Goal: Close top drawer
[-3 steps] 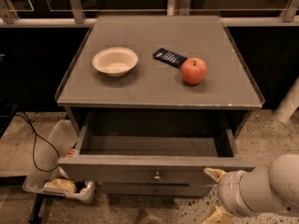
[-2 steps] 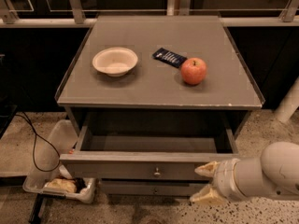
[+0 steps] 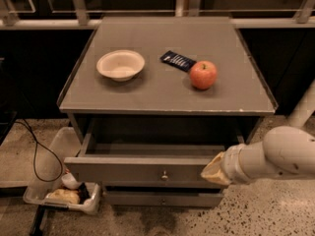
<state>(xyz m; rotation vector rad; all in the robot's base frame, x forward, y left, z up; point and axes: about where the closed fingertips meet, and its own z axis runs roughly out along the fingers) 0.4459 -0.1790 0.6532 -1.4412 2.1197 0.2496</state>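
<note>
the gripper [image 3: 215,169] sits low right, its tip at the right part of the top drawer [image 3: 128,170] front; it is nearly closed. the drawer, under the counter [image 3: 162,96], stands pulled well out, so the closing push looks hardly begun. the drawer's inside is hidden in shadow

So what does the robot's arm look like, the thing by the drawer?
The arm is a thick, smooth, off-white tube with rounded segments and a ringed collar. It narrows to the gripper, a cream-yellow tip at the right end of the top drawer front. No cables or markings show.
</note>
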